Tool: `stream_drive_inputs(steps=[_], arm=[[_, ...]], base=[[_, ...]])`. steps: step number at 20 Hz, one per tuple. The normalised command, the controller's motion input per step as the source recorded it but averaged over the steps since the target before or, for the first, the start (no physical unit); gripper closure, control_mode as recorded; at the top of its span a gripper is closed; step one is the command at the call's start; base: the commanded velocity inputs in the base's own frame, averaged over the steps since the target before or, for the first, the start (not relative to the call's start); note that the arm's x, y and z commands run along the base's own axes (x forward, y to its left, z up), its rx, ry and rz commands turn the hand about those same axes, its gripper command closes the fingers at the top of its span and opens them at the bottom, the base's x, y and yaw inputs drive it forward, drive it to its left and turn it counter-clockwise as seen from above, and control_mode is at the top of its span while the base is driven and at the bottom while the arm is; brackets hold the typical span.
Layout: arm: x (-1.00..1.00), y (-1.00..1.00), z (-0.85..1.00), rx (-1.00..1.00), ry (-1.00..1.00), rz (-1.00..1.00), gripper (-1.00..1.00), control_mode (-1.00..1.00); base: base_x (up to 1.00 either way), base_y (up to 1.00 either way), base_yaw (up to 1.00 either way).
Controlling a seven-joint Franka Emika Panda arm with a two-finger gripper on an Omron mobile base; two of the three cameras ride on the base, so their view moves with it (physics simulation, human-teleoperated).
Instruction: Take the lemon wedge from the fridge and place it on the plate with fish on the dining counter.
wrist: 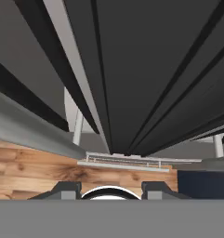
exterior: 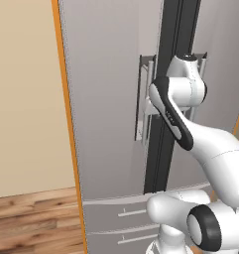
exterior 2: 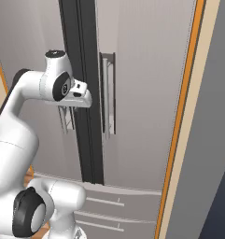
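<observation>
White arm [exterior: 210,149] nearest the camera, reaching to the closed fridge [exterior: 106,99], pincer [exterior: 149,106] between the two doors' silver handles [exterior: 143,99], in front of the black centre seam, grip state could not be told, two grey drawers [exterior 2: 114,205] below, wooden floor [exterior: 31,218] left.

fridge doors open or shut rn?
Shut: both fridge doors sit flush at the black centre seam, no white interior showing.
</observation>
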Motion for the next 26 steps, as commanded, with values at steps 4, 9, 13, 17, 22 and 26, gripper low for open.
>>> stream_drive_inputs(steps=[4, 9, 13, 17, 22, 26], arm=[[-0.30, -0.01, 0.00, 0.00, -0.08, -0.02, -1.00, -1.00], [0.00, 0.00, 0.00, 0.00, 0.00, 0.00, -1.00, -1.00], [-0.04, 0.00, 0.00, 0.00, -0.04, 0.00, -1.00, -1.00], [0.00, 0.04, 0.00, 0.00, -0.03, 0.00, -1.00, -1.00], [0.00, 0.13, -0.02, -0.02, -0.01, 0.00, -1.00, 1.00], [0.00, 0.00, 0.00, 0.00, 0.00, 0.00, -1.00, 1.00]], base=[[0.00, 0.00, 0.00], [0.00, 0.00, 0.00], [0.00, 0.00, 0.00], [0.00, 0.00, 0.00], [0.02, 0.48, 0.00], [-0.67, 0.14, -0.04]])
